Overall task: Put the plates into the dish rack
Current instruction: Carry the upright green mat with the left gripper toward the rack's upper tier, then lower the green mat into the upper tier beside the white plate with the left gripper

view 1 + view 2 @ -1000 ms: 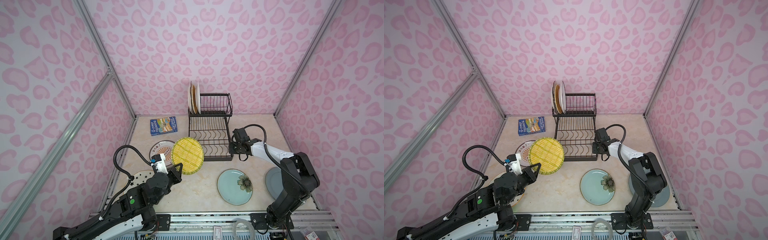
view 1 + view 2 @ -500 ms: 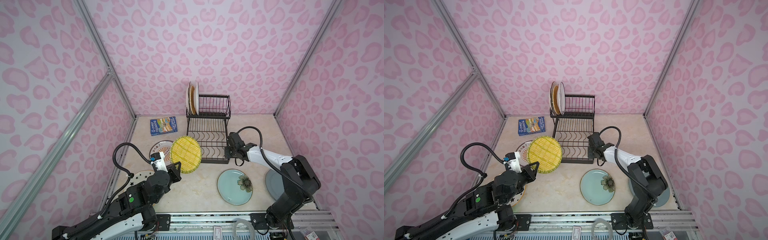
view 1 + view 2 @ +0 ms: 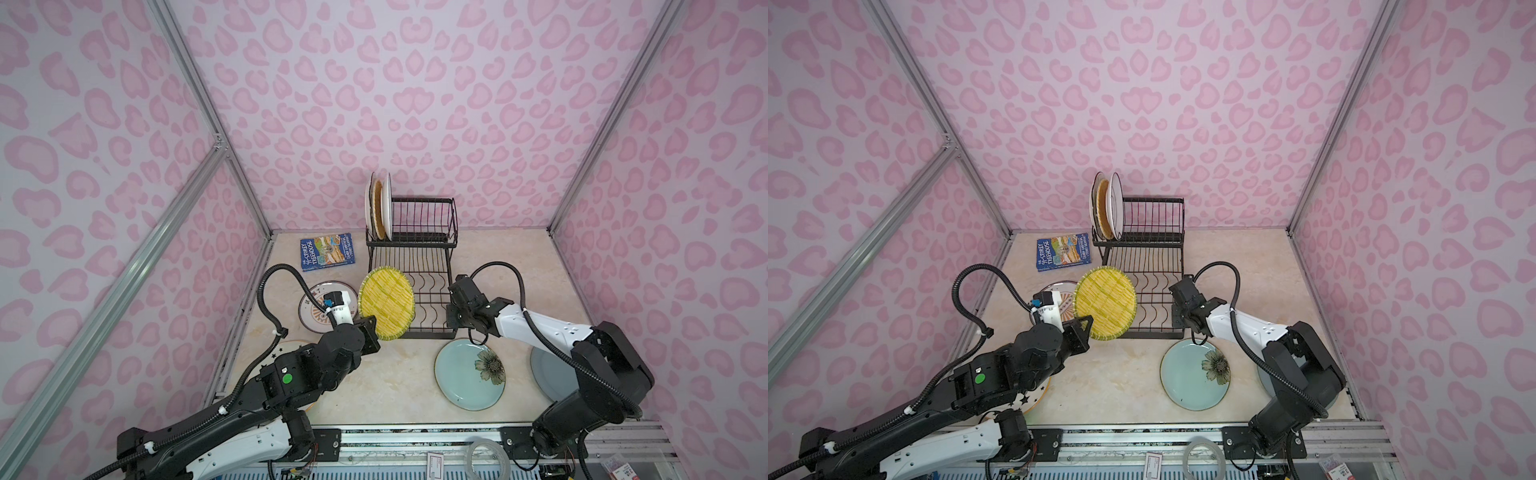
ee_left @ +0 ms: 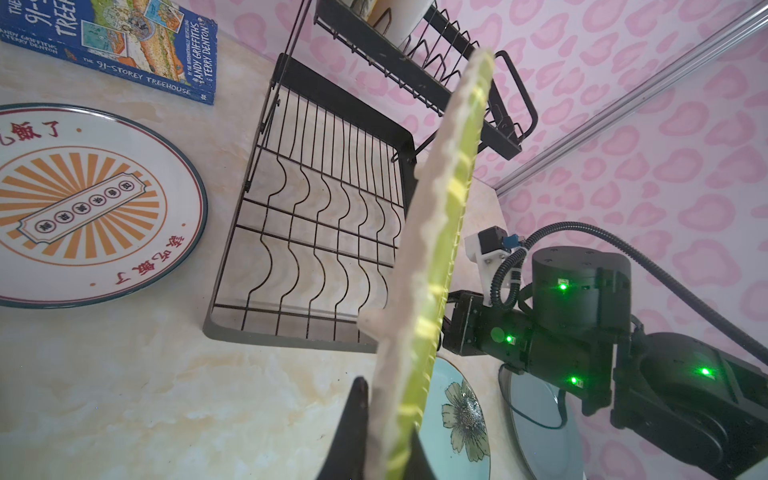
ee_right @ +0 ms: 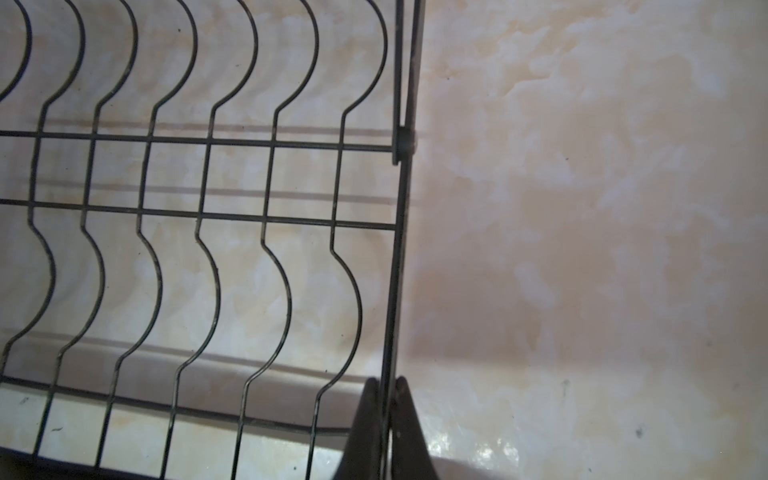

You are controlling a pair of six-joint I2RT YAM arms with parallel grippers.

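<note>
My left gripper (image 3: 371, 331) (image 4: 386, 415) is shut on the rim of a yellow woven plate (image 3: 386, 302) (image 3: 1104, 302) (image 4: 440, 232), held on edge above the left part of the dish rack's lower tray. The dish rack (image 3: 419, 249) (image 3: 1142, 257) (image 4: 324, 232) is black wire, and three plates (image 3: 378, 205) stand upright in its raised basket. My right gripper (image 3: 451, 316) (image 5: 388, 382) is shut on the tray's right side wire (image 5: 395, 266). Flat on the table lie a teal flower plate (image 3: 469, 374), a grey-blue plate (image 3: 548, 374) partly under the right arm, and a sunburst plate (image 4: 83, 208).
A blue book (image 3: 327, 251) lies at the back left beside the rack. A star-printed plate (image 3: 1034, 399) shows partly under the left arm. Pink patterned walls close in three sides, and a metal rail (image 3: 415, 436) runs along the table's front edge.
The rack has slid a little to the left with my right gripper shut on its wire. The yellow plate in my left gripper now overlaps the tray's left part.
</note>
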